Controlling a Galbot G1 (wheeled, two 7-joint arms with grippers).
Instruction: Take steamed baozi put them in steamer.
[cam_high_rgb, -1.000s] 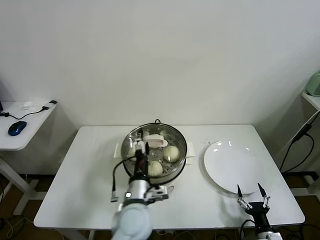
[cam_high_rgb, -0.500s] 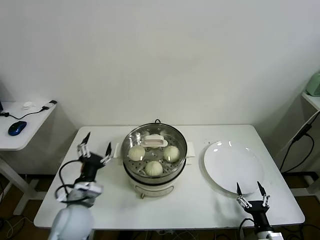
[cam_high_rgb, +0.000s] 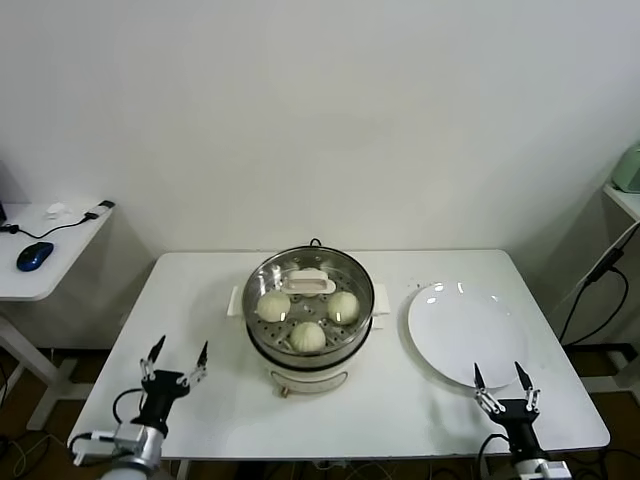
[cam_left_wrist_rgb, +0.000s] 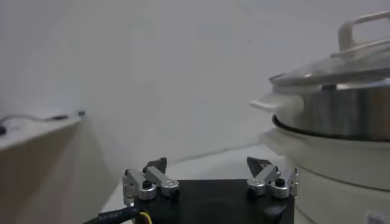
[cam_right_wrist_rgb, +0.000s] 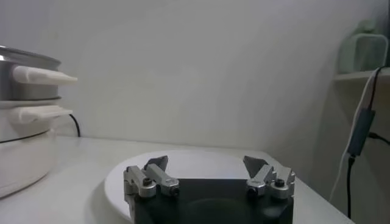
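The steamer (cam_high_rgb: 310, 318) stands upright at the centre of the white table (cam_high_rgb: 200, 290), its round mouth facing up. Being round, its only long axis is set by the two white side handles, which run left to right. A glass lid with a white handle (cam_high_rgb: 311, 284) covers the top; that handle also lies left to right, towards the far side of the lid.

Three steamed baozi (cam_high_rgb: 308, 336) show through the lid, domes up, on the perforated tray: one left (cam_high_rgb: 273, 305), one right (cam_high_rgb: 343, 306), one near. A fourth cannot be made out under the lid.

The left gripper (cam_high_rgb: 176, 362) hovers at the near left corner of the table, well apart from the steamer. Its fingers are spread wide and hold nothing. In the left wrist view, the left gripper (cam_left_wrist_rgb: 207, 175) points along the table with the steamer body (cam_left_wrist_rgb: 341, 115) off to one side, not touching it.

The right gripper (cam_high_rgb: 497, 386) sits at the near right edge, just near of the white plate (cam_high_rgb: 465, 330). Its fingers are also spread wide and empty. In the right wrist view, the right gripper (cam_right_wrist_rgb: 207, 173) faces the plate (cam_right_wrist_rgb: 195, 164), and the steamer (cam_right_wrist_rgb: 24, 122) stands farther off.
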